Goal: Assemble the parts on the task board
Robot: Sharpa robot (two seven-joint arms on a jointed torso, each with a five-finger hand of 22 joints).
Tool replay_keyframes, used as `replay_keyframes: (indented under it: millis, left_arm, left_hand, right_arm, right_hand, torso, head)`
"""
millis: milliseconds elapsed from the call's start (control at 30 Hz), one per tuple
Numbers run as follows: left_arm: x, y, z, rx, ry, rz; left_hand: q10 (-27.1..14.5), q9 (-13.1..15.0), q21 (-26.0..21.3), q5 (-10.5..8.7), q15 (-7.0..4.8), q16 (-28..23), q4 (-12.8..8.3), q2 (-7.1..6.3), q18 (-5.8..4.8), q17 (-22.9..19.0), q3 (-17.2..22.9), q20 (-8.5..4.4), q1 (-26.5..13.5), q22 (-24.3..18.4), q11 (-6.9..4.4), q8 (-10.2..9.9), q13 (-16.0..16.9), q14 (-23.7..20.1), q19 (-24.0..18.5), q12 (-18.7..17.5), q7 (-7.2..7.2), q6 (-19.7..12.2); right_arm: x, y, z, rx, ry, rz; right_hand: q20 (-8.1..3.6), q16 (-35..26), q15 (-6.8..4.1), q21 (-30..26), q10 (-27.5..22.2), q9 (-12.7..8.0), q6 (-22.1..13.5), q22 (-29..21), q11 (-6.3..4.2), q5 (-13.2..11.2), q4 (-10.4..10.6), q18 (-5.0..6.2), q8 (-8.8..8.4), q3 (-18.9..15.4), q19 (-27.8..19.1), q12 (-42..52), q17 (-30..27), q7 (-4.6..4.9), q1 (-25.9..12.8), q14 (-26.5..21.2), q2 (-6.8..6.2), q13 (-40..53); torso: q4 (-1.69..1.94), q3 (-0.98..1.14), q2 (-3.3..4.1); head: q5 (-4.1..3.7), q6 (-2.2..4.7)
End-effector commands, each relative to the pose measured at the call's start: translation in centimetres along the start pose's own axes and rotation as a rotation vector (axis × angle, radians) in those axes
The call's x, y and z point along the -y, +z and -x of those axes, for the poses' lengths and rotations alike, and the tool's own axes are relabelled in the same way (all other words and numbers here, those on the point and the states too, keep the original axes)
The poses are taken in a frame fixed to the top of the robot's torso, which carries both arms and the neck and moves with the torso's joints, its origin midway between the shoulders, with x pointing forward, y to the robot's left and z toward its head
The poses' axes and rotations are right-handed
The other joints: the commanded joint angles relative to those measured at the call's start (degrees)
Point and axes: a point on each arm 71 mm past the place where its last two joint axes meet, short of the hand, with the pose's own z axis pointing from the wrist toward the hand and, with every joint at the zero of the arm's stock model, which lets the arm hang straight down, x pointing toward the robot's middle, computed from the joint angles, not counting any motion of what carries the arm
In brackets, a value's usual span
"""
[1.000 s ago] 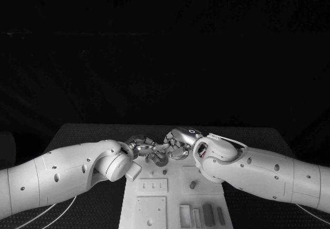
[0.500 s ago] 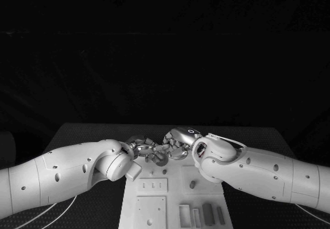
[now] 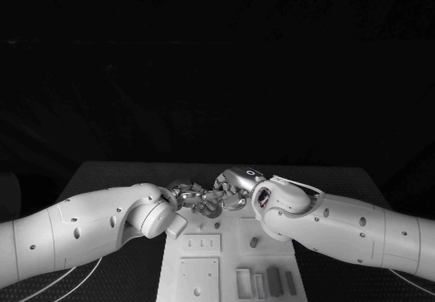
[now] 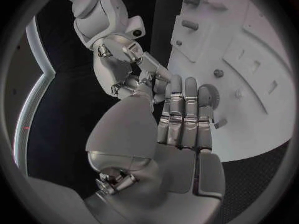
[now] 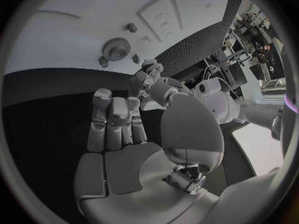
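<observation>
My left hand (image 3: 188,195) and right hand (image 3: 238,185) meet fingertip to fingertip above the far end of the white task board (image 3: 227,258). In the left wrist view the left hand (image 4: 177,129) lies with its fingers straight and side by side, and the right hand (image 4: 121,59) touches its thumb tip. The right wrist view shows the right hand (image 5: 118,134) with fingers straight and the left hand (image 5: 152,82) at its thumb tip. Whether a part sits between the touching tips is hidden. A grey gear (image 5: 116,48) lies on the board below the hands; the left hand's fingers partly cover the gear (image 4: 210,92).
Small round pegs (image 5: 131,28) stand near the gear. A slotted plate (image 3: 201,244), a small part (image 3: 254,242) and several upright grey blocks (image 3: 274,282) sit on the board's near half. Both forearms flank the board over the black table (image 3: 118,176).
Both hands stay joined at the fingertips over the board's far end. The right hand has edged slightly toward the left hand.
</observation>
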Motion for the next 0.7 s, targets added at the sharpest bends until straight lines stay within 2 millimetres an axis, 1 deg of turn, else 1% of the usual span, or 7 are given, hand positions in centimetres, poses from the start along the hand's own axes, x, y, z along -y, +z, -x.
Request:
replay_keyframes:
  millis: [33, 167, 533, 667, 700]
  left_arm:
    - [0.28, 0.05, -0.28, -0.003, 0.011, -0.003]
    - [0.25, 0.1, -0.27, 0.003, 0.013, 0.004]
    - [0.23, 0.15, -0.33, 0.013, 0.019, 0.015]
    - [0.25, 0.13, -0.34, 0.01, 0.017, 0.011]
    - [0.25, 0.11, -0.34, 0.009, 0.015, 0.01]
  left_hand:
    - [0.5, -0.1, 0.4, -0.06, -0.1, 0.4, 0.0, 0.2, 0.11, 0.1, 0.5, -0.45, 0.6, -0.1, -0.1, -0.1, 0.1, 0.2, -0.1, 0.3, -0.13, 0.5]
    - [0.5, -0.1, 0.4, -0.06, -0.12, 0.5, 0.0, 0.2, 0.08, 0.1, 0.5, -0.46, 0.7, -0.1, -0.12, -0.1, 0.1, 0.3, -0.1, 0.3, -0.15, 0.5]
    - [0.7, -0.1, 0.5, -0.08, -0.2, 0.8, 0.1, 0.08, -0.07, 0.2, 0.3, -0.55, -0.1, -0.2, -0.18, -0.1, 0.3, 0.3, 0.0, 0.4, -0.2, 0.8]
    - [0.7, -0.1, 0.5, -0.09, -0.2, 0.8, 0.1, 0.07, -0.07, 0.2, 0.2, -0.56, -0.1, -0.2, -0.18, -0.1, 0.3, 0.3, 0.0, 0.4, -0.21, 0.8]
    - [0.8, -0.1, 0.6, -0.04, -0.27, 0.9, 0.0, 0.56, -0.04, 0.2, 0.5, -0.64, 0.2, -0.3, -0.26, -0.1, 0.4, 0.4, 0.0, 0.4, -0.27, 0.9]
  right_arm:
    - [-0.86, -0.03, -0.11, 0.005, -0.011, 0.035]
    - [-1.04, -0.08, -0.15, 0.003, -0.016, 0.038]
    - [-1.35, -0.08, -0.28, -0.002, -0.024, 0.045]
    - [-1.19, -0.02, -0.32, -0.004, -0.027, 0.041]
    - [-1.16, 0.0, -0.33, -0.005, -0.027, 0.04]
  right_hand:
    - [0.07, 0.2, 0.0, 0.3, 0.4, 2.4, 6.2, 0.7, -0.01, -0.3, 0.0, 0.89, 0.4, 0.3, 0.5, -0.2, 0.1, 2.22, -0.4, 0.5, -0.26, 0.1]
    - [0.06, 0.2, -0.01, 0.3, 0.5, 2.4, 6.2, 0.7, -0.02, -0.3, -0.1, 0.89, 0.4, 0.4, 0.5, -0.2, 0.1, 2.2, -0.5, 0.5, -0.35, 0.1]
    - [0.05, 0.2, -0.03, 0.3, 0.5, 2.5, 6.3, 0.6, -0.04, -0.3, -0.1, 0.89, 0.38, 0.7, 0.6, -0.3, 0.1, 2.18, -0.5, 0.5, -0.48, 0.1]
    - [0.05, 0.2, -0.03, 0.3, 0.5, 2.5, 6.3, 0.6, -0.04, -0.3, -0.1, 0.89, 0.38, 0.7, 0.6, -0.3, 0.1, 2.18, -0.5, 0.5, -0.48, 0.1]
    - [0.05, 0.2, -0.03, 0.3, 0.5, 2.5, 6.3, 0.6, -0.04, -0.3, -0.1, 0.89, 0.38, 0.7, 0.6, -0.3, 0.1, 2.18, -0.5, 0.5, -0.48, 0.1]
  torso:
    - [-0.01, 0.01, 0.02]
    - [-0.07, 0.02, 0.04]
    - [-0.01, 0.04, 0.01]
    - [-0.03, 0.0, 0.0]
    - [-0.03, -0.01, 0.0]
  head:
    - [0.01, -0.01]
    - [0.09, -0.1]
    - [0.18, -0.18]
    - [0.18, -0.23]
    - [0.16, -0.23]
